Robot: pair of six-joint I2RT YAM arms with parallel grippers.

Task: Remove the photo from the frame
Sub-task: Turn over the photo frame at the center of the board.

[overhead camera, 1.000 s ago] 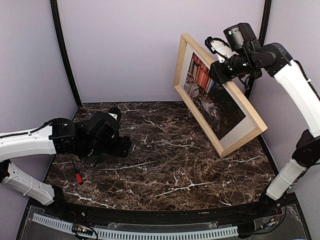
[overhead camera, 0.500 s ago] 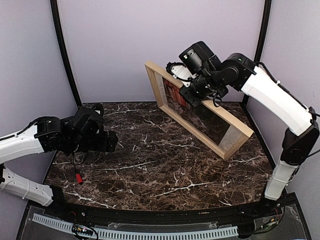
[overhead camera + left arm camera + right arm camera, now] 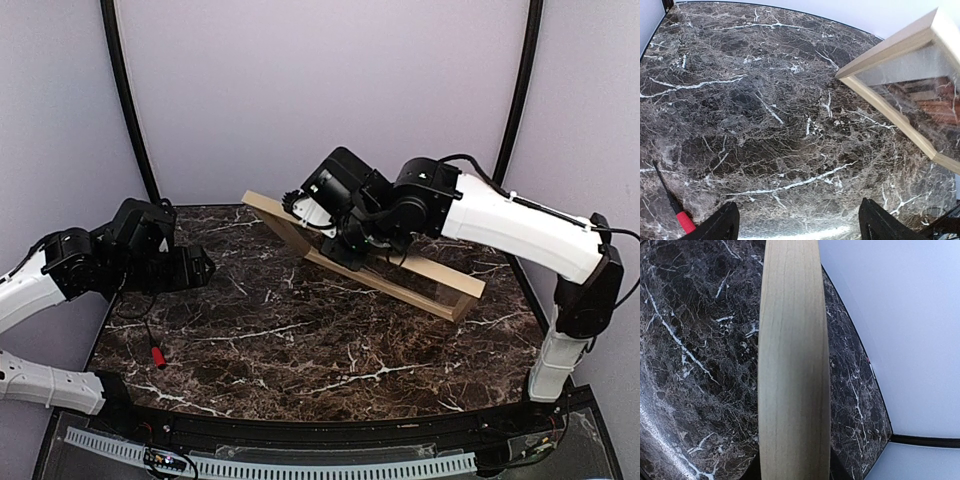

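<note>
1. 1 frame (image 3: 430, 272), of light wood.
2. 1 photo (image 3: 932, 105), inside the frame.
3. 2 robot arms: 1 left of the frame, 1 reaching to it from the right.
4. 2 grippers: the left gripper (image 3: 203, 268) well left of the frame, the right gripper (image 3: 345, 243) at the frame's upper rail.
5. 1 red-handled tool (image 3: 157, 356), lying well left of the frame and nearer the arm bases.
6. 1 marble table (image 3: 300, 350), under the frame.
7. 2 black poles, 1 behind the frame to its left (image 3: 125, 100), 1 to its right (image 3: 520, 90).
</note>
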